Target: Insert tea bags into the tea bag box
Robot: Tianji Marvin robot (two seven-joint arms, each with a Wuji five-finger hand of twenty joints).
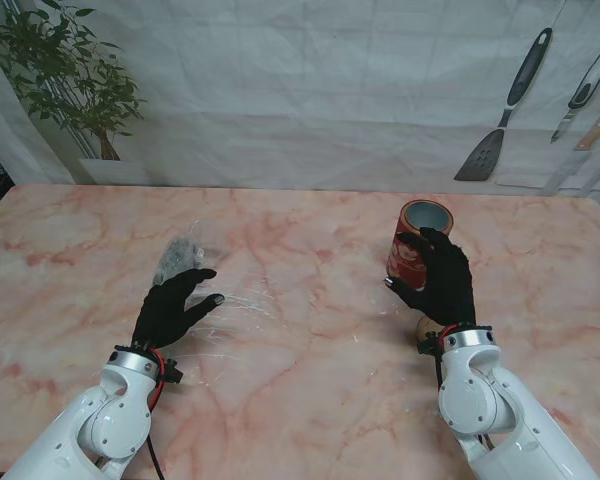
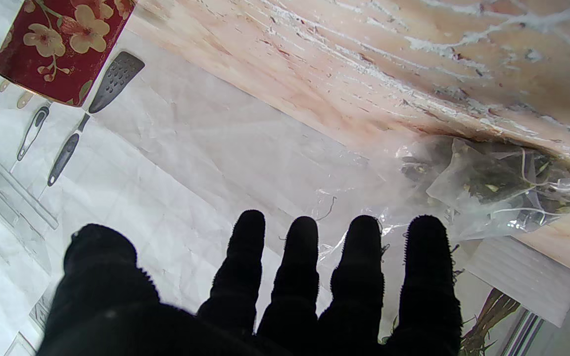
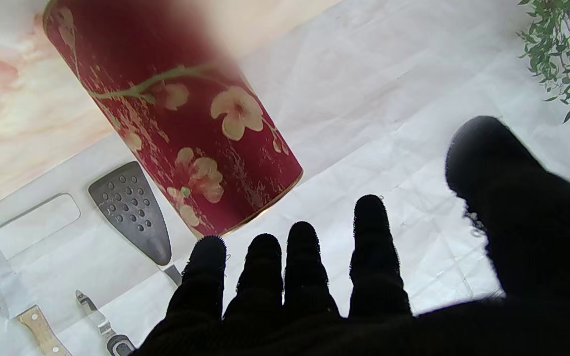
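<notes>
The tea bag box (image 1: 418, 245), a red round tin painted with pale blossoms, stood upright on the marble table (image 1: 310, 400) to the right of centre, its mouth open; what lay inside it could not be made out. On the left side of the table lay a clear plastic bag (image 2: 493, 185) holding tea bags, their dark leaves and white strings showing through the film.

The right hand (image 1: 442, 280), in a black glove, stood just beside the tin on the side nearer to me, fingers (image 3: 371, 247) spread and straight; it seemed not to be touching the tin, though the stand's view left that uncertain. The left hand (image 1: 175, 305) hovered just short of the plastic bag, palm down, its fingers (image 2: 426, 262) apart and holding nothing.
</notes>
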